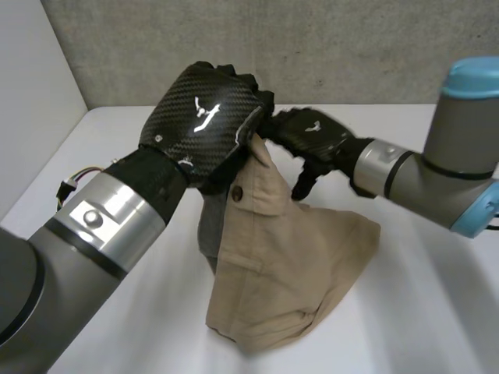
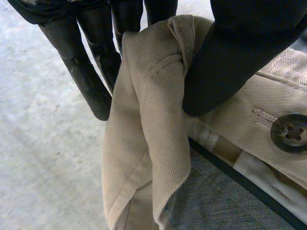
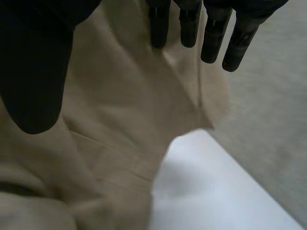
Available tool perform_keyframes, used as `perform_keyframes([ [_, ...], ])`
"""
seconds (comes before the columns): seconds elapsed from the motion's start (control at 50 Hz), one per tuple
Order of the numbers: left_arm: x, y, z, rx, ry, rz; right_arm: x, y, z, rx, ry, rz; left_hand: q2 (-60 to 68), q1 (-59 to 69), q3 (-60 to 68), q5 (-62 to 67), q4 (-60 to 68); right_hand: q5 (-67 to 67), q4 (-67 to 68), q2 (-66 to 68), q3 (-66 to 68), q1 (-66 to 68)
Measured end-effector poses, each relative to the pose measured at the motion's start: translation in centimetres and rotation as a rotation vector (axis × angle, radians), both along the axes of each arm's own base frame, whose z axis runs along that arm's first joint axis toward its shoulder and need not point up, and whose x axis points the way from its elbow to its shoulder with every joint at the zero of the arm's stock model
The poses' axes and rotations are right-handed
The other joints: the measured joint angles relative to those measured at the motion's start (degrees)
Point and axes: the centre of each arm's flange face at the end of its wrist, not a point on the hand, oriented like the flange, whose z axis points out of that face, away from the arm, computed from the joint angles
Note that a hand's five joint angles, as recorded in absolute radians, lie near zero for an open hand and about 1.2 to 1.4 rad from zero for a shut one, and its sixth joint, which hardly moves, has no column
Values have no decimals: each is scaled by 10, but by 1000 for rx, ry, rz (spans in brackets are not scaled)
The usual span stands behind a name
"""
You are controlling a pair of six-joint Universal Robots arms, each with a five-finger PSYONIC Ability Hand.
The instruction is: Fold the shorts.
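On the white worktop (image 1: 421,312) the tan shorts (image 1: 281,265) are only half resting: their lower part is bunched on the surface near the middle, while the waistband end is lifted clear and hangs from your left hand (image 1: 204,117). That hand is closed on the shorts, with the thumb (image 2: 225,62) pressing a rolled bit of the waistband against the fingers (image 2: 91,76), just beside the dark button (image 2: 289,132). Your right hand (image 1: 316,132) is close beside it at the same raised edge, but its fingers (image 3: 213,38) are straight and well apart from the thumb, with cloth in front of the palm and nothing clamped. The step looks like getting a second hold before laying the shorts flat. Take the waistband with the right hand some way along from the left grip, not right against it, so the edge can be drawn taut. Then lower both hands together and let the bunched legs spread, rather than folding over the creases.
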Motion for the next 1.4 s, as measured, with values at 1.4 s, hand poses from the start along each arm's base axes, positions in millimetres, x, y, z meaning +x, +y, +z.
perform_keyframes([
  [1.4,-134,-40,-102,74,-33,-77,-117,-42,6,-84,150,-665,-479,-481,-449,-443,-482,0,-1,0,-1,-1],
])
